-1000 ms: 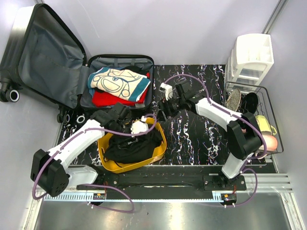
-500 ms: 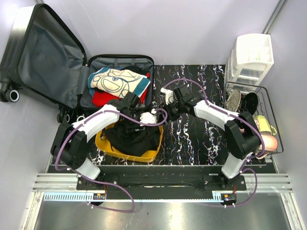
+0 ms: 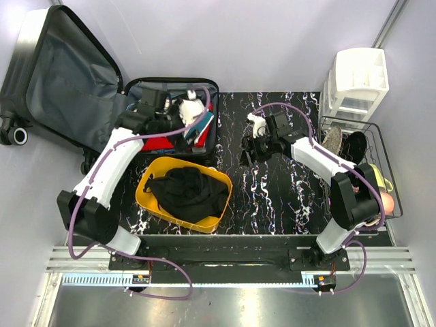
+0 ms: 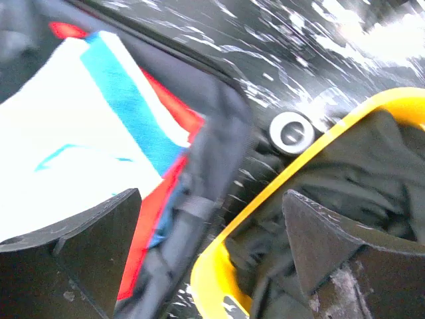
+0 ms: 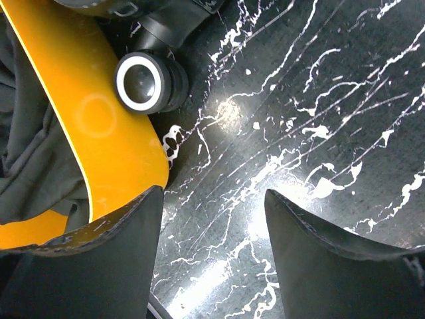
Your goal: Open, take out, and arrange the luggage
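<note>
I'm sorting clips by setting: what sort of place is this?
Likely a robotics lab cell: two arms bolted to a rail, plain partition walls, and the luggage and a yellow bin staged on a black marbled table.

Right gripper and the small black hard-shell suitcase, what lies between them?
Only bare black marbled tabletop separates right gripper from suitcase, in the top view.

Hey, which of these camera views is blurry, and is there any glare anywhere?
Left wrist view: motion-blurred throughout, with the white cloth washed out. Right wrist view: sharp, with a glare patch on the table. Top view: sharp except for the blurred left gripper, with glare on the metal at the bottom edge.
</note>
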